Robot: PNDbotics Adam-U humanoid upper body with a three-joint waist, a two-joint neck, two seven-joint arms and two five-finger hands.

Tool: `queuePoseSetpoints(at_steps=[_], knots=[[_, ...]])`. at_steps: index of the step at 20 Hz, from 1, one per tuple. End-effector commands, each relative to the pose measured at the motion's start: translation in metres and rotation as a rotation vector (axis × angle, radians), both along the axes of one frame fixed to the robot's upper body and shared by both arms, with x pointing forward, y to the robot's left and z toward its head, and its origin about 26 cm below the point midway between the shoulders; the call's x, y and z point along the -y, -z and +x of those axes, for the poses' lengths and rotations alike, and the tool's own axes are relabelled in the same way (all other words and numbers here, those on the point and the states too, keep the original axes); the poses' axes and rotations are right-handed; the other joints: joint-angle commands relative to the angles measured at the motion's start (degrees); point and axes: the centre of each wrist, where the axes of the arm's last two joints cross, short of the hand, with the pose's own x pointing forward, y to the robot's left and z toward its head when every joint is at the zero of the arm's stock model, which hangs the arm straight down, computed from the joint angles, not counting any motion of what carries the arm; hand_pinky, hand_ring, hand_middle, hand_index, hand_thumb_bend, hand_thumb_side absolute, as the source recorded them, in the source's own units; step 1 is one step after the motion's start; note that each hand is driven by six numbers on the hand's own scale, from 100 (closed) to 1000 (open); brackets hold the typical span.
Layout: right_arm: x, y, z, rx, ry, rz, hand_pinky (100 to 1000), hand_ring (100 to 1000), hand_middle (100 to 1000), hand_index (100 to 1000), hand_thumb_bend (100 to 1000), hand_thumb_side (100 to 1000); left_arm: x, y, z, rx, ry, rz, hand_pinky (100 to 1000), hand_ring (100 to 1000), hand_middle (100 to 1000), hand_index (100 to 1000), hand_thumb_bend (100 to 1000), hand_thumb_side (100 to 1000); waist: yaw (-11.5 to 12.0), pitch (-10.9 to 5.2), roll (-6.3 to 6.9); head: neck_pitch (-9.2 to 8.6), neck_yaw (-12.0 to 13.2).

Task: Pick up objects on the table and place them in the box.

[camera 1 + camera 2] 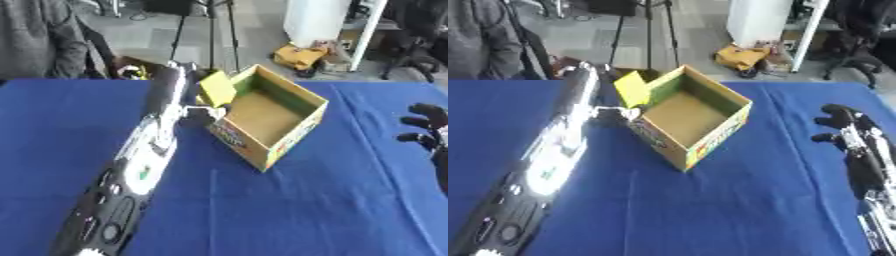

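The left arm (144, 165) stretches from the lower left corner up across the blue table (289, 210) to the near left corner of the box (267, 117). Its hand (619, 113) is raised by the box's left corner, in plain view, with the fingers nearly closed around a yellow sponge. The cardboard box stands open at the table's middle, turned cornerwise, the yellow sponge held up at its left side; its inside looks bare. At the right edge the right hand (843, 126) rests apart from the box, fingers loosely spread
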Motion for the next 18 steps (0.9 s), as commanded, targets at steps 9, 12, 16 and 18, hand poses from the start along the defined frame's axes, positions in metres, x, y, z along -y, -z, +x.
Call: queuePoseSetpoints(at_steps=[9, 12, 16, 18], knots=[[-0.021, -0.017, 0.012, 0.042, -0.103, -0.010, 570, 736, 749, 766, 499, 642, 0.003, 0.028, 0.036, -0.108, -0.111, 0.112, 361, 399, 335, 541, 555, 242, -6.64, 1.12, 0.17, -2.82, 3.68], [-0.026, -0.018, 0.013, 0.042, -0.123, -0.009, 570, 736, 749, 766, 498, 642, -0.005, 0.036, 0.045, -0.142, -0.141, 0.127, 417, 453, 400, 610, 742, 352, -8.98, 1.68, 0.33, -3.41, 4.70], [-0.026, -0.016, 0.013, 0.033, -0.126, -0.009, 570, 736, 748, 766, 496, 643, -0.010, 0.033, 0.050, -0.125, -0.137, 0.136, 545, 600, 540, 725, 1000, 545, -10.07, 1.94, 0.59, -3.51, 5.04], [-0.027, -0.015, 0.013, 0.032, -0.129, -0.009, 570, 735, 746, 765, 495, 643, -0.011, 0.031, 0.051, -0.113, -0.136, 0.145, 600, 679, 609, 759, 1000, 616, -10.22, 1.91, 0.67, -3.55, 5.12]])
